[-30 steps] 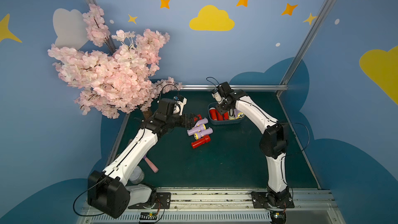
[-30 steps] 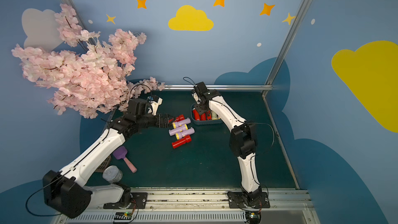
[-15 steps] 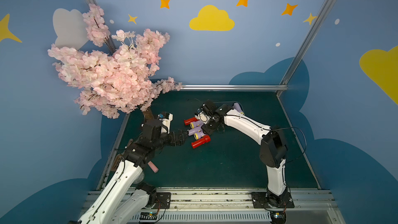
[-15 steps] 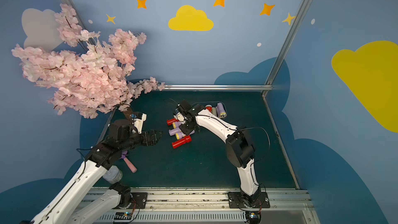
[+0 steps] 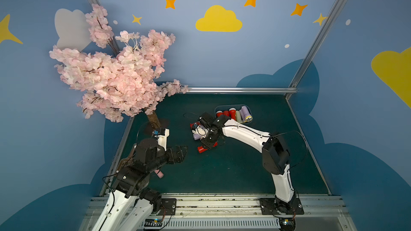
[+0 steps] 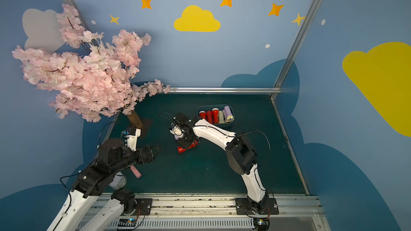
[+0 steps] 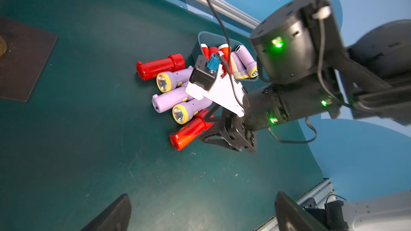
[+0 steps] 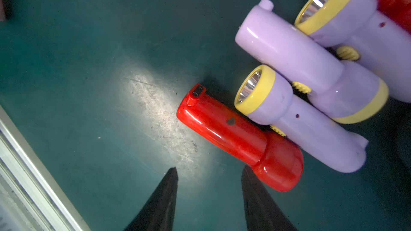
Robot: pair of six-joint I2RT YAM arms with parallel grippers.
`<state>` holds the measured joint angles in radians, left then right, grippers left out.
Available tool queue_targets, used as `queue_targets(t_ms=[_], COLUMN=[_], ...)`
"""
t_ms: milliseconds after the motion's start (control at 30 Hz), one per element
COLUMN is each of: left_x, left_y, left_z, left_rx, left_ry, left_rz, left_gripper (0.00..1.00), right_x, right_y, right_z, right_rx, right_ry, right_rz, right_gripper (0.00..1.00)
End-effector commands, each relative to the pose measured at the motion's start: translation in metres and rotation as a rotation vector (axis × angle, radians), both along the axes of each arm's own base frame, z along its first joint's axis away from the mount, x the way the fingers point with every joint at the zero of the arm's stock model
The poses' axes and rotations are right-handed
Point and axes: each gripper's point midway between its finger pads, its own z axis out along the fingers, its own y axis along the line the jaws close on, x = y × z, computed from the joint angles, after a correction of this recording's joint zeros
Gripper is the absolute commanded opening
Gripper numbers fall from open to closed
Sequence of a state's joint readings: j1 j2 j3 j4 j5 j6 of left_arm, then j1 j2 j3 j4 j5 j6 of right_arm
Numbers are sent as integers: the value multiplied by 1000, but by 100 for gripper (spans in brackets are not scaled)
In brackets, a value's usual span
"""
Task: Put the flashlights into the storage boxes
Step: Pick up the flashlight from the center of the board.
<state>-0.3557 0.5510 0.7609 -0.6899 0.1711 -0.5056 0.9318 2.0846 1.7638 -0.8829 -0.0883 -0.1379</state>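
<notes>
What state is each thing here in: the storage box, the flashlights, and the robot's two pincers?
Storage box: upright on the mat, partly filled.
Boxed flashlights: lying side by side; red, cream and lilac.
Loose flashlights: five, lying on the mat in a touching cluster.
Left pincer: open, empty, apart from the cluster.
Right pincer: open, empty, beside the red flashlight at the cluster's edge.

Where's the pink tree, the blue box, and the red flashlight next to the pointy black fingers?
pink tree (image 5: 115, 78), in a top view, on its blossoms.
blue box (image 7: 196, 46), left wrist view, on its side wall.
red flashlight (image 8: 224, 127), right wrist view, on the middle of its barrel.
</notes>
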Motion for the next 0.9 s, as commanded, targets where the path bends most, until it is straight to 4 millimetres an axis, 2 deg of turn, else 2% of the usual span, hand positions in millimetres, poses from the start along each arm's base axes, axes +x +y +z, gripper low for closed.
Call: queue_targets(t_ms=[0, 200, 500, 600, 767, 867], left_x=[-12, -18, -16, -15, -15, -14], left_y=[4, 8, 3, 2, 2, 2], left_z=[-11, -9, -7, -7, -7, -7], left_rx=[6, 7, 11, 11, 13, 13], left_ry=[46, 39, 32, 29, 27, 25], left_rz=[8, 11, -18, -22, -26, -24], left_gripper=[99, 99, 99, 99, 99, 99], right_x=[-4, -8, -8, -6, -3, 0], right_y=[5, 11, 15, 15, 16, 14], right_z=[-11, -22, -35, -36, -25, -30], right_rx=[-28, -45, -69, -81, -80, -100], right_ry=[4, -4, 3, -6, -34, -46], right_rz=[30, 55, 63, 68, 80, 88], right_gripper=[48, 48, 48, 48, 48, 48])
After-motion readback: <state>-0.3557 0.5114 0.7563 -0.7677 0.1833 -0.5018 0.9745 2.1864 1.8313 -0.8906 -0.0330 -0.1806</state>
